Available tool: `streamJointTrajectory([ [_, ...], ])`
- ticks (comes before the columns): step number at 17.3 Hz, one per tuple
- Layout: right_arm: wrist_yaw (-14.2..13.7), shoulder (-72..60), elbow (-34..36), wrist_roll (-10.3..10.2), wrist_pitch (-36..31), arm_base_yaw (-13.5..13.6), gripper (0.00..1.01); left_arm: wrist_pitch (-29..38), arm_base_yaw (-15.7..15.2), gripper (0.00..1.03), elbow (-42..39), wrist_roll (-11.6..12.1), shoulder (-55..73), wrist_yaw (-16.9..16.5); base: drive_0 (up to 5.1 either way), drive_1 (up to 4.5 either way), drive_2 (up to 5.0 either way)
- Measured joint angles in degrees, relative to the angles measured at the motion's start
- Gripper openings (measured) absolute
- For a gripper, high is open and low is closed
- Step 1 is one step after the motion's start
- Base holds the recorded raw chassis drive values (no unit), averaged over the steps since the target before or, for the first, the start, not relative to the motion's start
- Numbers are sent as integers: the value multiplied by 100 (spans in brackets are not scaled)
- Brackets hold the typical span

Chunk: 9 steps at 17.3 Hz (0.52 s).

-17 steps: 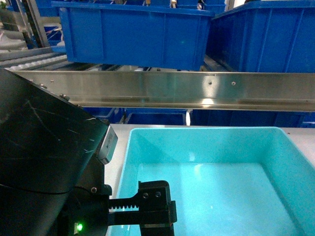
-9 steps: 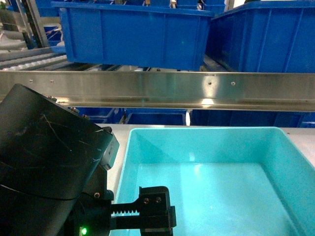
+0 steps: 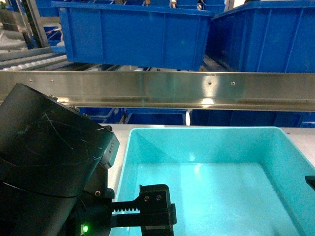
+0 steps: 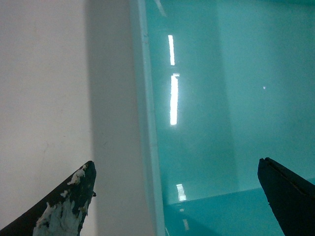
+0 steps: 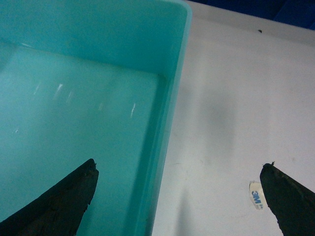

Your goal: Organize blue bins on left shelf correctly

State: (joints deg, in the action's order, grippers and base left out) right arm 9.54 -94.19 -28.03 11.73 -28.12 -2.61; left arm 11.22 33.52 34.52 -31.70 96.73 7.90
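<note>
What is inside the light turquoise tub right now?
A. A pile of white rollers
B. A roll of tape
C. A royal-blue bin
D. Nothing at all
D: the turquoise tub shows only its bare shiny floor in the head and both wrist views.

"3M" on small white sticker, lying on tabletop.

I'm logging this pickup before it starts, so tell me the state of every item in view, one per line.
Turquoise bin: empty, upright, resting on the pale tabletop, not yet on the steel shelf.
Left pincer: open, straddling the bin's left wall.
Right pincer: open, straddling the bin's right wall.
Royal-blue bins: sitting on the shelf level above.
</note>
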Motion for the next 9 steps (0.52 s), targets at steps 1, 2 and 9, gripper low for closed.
streamJointTrajectory([
  [1,2,-13,17,-39,-7,0,98,4,0,98,0,0,0,0,0,0,0],
  [2,39,-22,39,-83,9,0,98,2,0,98,-2,0,0,0,0,0,0],
  [9,-11,-361,315,-334,-240,35,98,22,2,98,-101,-37,0,24,0,0,0],
])
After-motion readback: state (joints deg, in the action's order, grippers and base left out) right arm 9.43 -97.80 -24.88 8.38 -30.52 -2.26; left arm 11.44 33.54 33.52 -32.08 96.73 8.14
